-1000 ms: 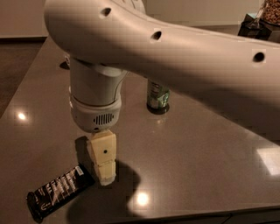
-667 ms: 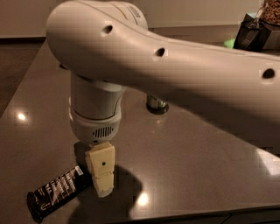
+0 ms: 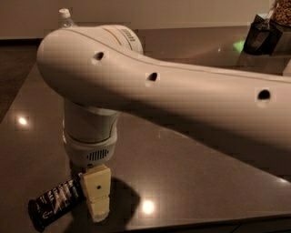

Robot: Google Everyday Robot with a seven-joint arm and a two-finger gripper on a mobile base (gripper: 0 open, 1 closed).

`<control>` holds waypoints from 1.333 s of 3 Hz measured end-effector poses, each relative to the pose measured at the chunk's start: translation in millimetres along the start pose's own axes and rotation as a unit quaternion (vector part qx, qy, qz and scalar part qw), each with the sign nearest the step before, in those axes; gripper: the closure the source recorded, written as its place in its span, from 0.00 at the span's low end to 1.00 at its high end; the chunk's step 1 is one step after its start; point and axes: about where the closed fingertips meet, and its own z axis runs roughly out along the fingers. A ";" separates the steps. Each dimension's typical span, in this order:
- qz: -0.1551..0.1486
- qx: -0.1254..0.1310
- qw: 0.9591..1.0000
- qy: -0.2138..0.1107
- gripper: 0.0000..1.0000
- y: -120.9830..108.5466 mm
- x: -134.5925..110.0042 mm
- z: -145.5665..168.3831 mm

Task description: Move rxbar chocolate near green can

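The rxbar chocolate (image 3: pixel 54 202), a black wrapper with white lettering, lies flat near the front left edge of the dark table (image 3: pixel 191 173). My gripper (image 3: pixel 95 196) hangs straight down from the white wrist, low over the table. It sits right beside the bar's right end and partly overlaps it. The green can is hidden behind my white arm (image 3: pixel 182 100), which crosses the whole view.
A clear bottle's white cap (image 3: pixel 65 13) shows above my arm at the back left. Dark containers (image 3: pixel 260 36) stand at the back right. The table's front edge (image 3: pixel 213 221) runs just below the gripper.
My arm has swung lower across the view and now covers the green can. The gripper has come down closer to the bar's right end. The bar has not moved.
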 end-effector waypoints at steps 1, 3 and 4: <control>-0.011 -0.008 1.000 -0.005 0.00 5.3 -12.8 8.4; -0.030 -0.017 0.999 -0.005 0.12 12.2 -32.8 22.3; -0.038 -0.021 0.999 0.000 0.28 11.8 -36.0 30.4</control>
